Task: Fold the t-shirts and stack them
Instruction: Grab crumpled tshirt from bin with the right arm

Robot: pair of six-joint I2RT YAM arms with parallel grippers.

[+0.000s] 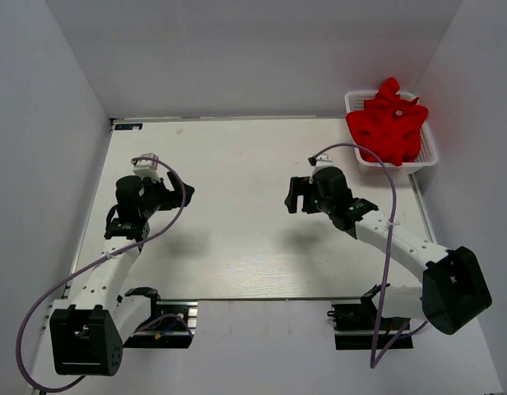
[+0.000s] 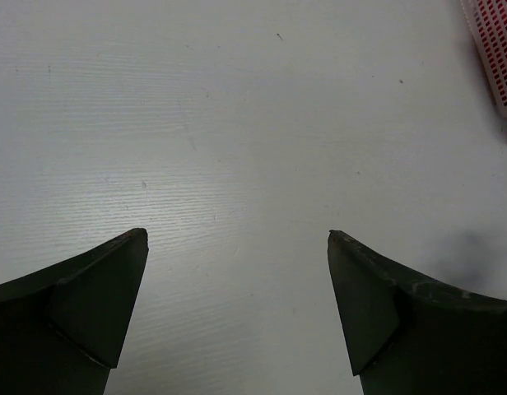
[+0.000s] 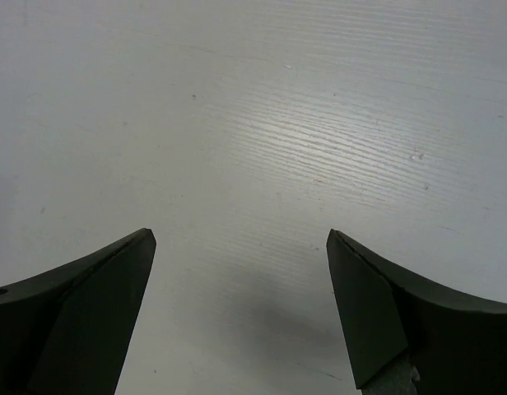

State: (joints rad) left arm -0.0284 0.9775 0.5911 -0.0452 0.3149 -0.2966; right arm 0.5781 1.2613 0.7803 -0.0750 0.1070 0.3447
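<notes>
Your left pincer (image 2: 237, 234) is wide open. Its two dark fingers (image 2: 81, 304) stand far apart, and you see only the white desk (image 2: 237, 123) between them. It hangs above the desk and grips nothing. Your right pincer (image 3: 237, 233) is wide open too. It also hangs over bare desk and grips nothing. From above, the two pincers point toward each other, with a strip of desk between them.

The t-shirts (image 1: 389, 123) are one bright red heap, all bunched up and not folded. They sit inside the white basket (image 1: 399, 168). The heap pokes up over the basket's rim.

The heap is well apart from both pincers. It is behind your right pincer and off to that pincer's far side, past the arm's wrist. From your left pincer it is even farther, out beyond the right pincer. In the left wrist view, a corner of the basket peeks in ahead of the fingers and to their right. Red shows through its little holes.
</notes>
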